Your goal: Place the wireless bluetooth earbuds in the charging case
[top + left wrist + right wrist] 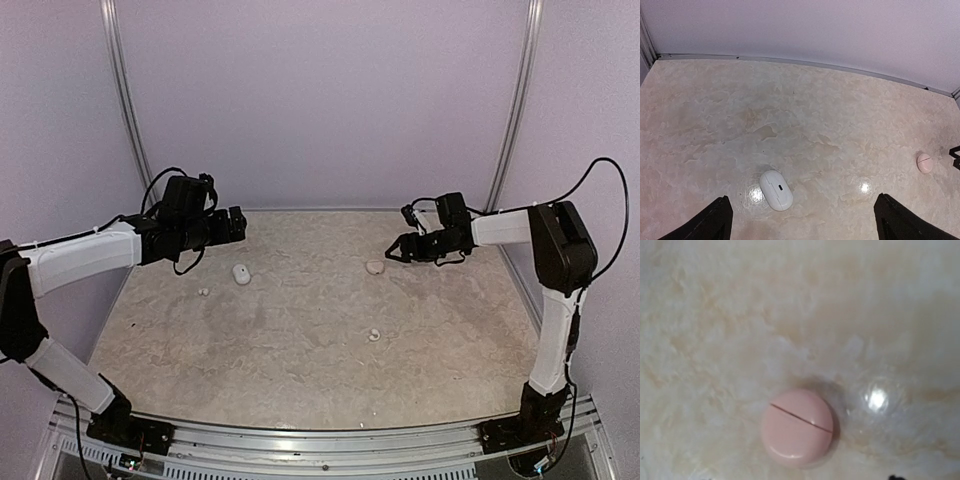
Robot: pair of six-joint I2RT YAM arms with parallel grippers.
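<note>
Over a marbled beige table (300, 390), we see both arms reaching inward with none of the buds housed. The left earbuds (203, 292), a tiny pale cluster, lie on the bare surface just beside the white case (241, 274), on its left and a little nearer the arm bases. The right earbuds (374, 336), equally small and whitish, rest well apart from them, right of centre and nearer the arm bases than the pink case (375, 267). How many buds make up each cluster we cannot tell at this size. The white case, an oval pebble with a small dark mark on its top, lies flat and shut. In the left wrist view it sits ahead of the two dark fingers (710, 222), in the gap between them. The left gripper (238, 225) hovers above the table behind and to the left of that case, its jaws spread wide and holding nothing. The pink case, round with a thin seam across its lid, is shut as well and lies directly beneath the right wrist camera. The right gripper (394, 250) hangs just right of it, touching nothing. From above we make out its tips parted and empty. A plain lilac wall (320, 100) closes the far edge of the table.
</note>
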